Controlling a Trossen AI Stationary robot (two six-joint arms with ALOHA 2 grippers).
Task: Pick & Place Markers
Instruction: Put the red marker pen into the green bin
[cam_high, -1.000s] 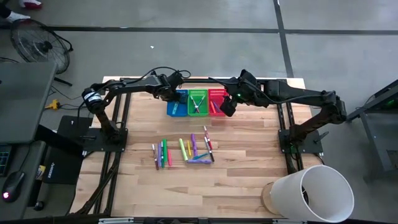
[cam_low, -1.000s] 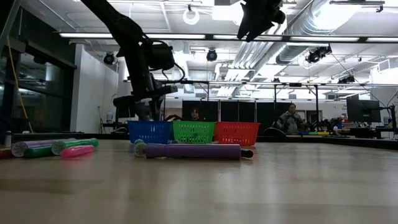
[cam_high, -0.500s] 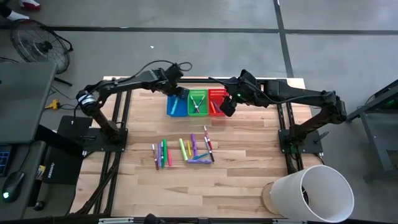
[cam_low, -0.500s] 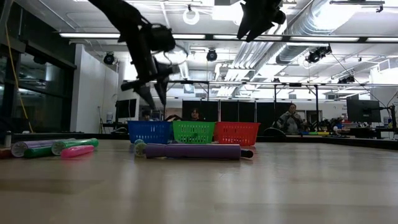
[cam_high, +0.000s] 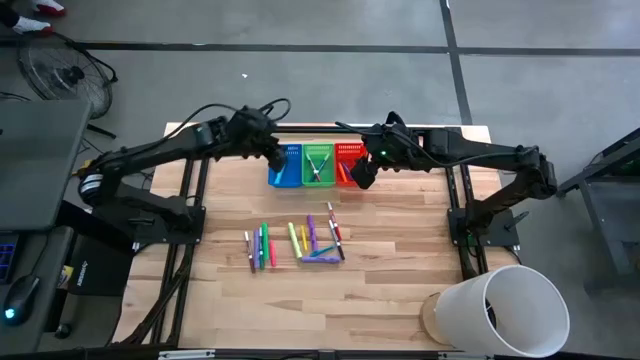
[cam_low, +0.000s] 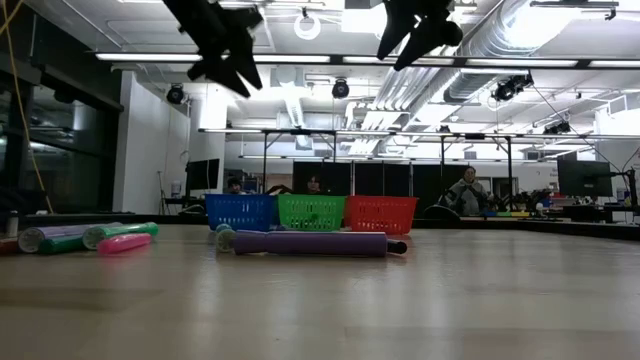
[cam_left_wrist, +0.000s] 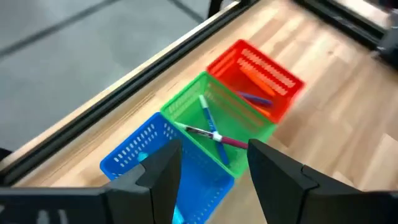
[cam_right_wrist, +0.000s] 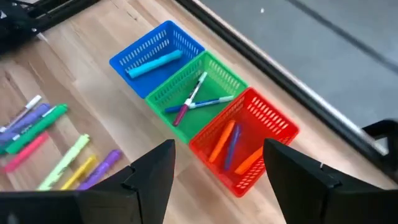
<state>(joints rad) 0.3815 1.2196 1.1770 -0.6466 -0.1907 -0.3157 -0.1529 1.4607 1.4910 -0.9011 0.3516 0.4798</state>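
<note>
Wooden table (cam_high: 400, 300) with loose markers (cam_high: 295, 243) lying mid-table, well apart from the blue basket (cam_right_wrist: 157, 57), green basket (cam_right_wrist: 194, 93) and red basket (cam_right_wrist: 242, 140), which already hold several. Left gripper (cam_left_wrist: 211, 177) hangs above the blue and green baskets, right gripper (cam_right_wrist: 214, 168) above the red; both are spread and empty. Likely risks: a descending finger clipping a light mesh basket and shifting it, or one pinch in the tight cluster catching two markers or rolling a neighbour away.

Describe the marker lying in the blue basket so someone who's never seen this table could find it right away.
At the far edge of the wooden table three small mesh baskets stand side by side: blue, green, red. Look in the blue basket, at the end of the row. The light blue marker is the only one in it, a chunky single-coloured stick, unlike the thin crossed pens next door.
</note>
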